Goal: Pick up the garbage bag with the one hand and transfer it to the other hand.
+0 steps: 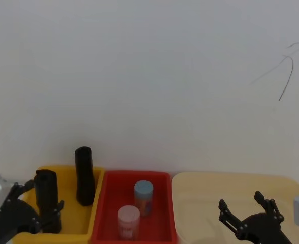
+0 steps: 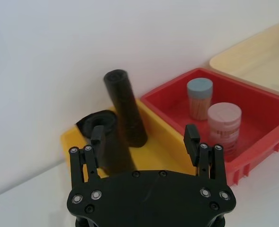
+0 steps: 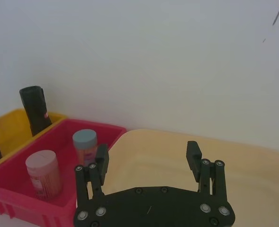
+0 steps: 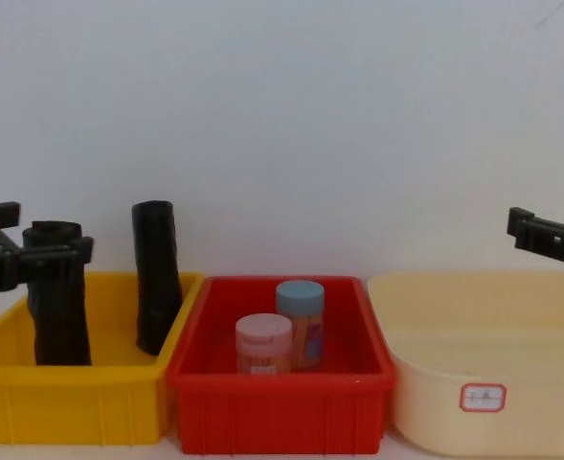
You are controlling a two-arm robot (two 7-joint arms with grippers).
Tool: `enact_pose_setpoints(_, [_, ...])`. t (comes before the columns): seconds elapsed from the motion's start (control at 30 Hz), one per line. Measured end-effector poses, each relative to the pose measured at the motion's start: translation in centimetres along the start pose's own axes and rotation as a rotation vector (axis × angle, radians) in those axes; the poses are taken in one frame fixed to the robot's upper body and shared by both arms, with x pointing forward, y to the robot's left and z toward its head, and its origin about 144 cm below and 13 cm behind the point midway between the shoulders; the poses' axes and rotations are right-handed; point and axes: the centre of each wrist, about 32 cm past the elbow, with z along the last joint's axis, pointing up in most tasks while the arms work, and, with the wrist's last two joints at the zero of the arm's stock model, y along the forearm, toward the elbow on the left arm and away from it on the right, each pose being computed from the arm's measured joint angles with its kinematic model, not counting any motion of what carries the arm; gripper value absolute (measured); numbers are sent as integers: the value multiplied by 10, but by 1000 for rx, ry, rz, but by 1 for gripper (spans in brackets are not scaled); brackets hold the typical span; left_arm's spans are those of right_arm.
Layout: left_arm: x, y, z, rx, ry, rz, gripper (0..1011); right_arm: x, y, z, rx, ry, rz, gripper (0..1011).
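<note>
l gripper (image 2: 145,134) wide open, in front of garbage bag (image 2: 110,144) in yellow bin (image 2: 167,142); r gripper (image 3: 147,152) wide open too.

- We can't read any text, brand or number in any view.
- Cream tub (image 4: 425,402): white sticker with a red border (image 4: 483,396) on the front wall. It has small dark marks that we can't read.
- Pink-lidded jar (image 3: 43,175) and blue-lidded jar (image 3: 85,147): printed wraps, illegible.
- Farther black roll (image 3: 34,109): a small red mark, which we can't read.
</note>
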Motion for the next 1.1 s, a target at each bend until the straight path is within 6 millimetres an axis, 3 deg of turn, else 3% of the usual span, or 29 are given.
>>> enact_pose_setpoints(0.53, [20,8,-2,85,28,74,1001,0,0,0,0,0,0,1001])
enact_pose_setpoints(1.1, [37,0,-9,164,61,93,1001,0,0,0,0,0,0,1001])
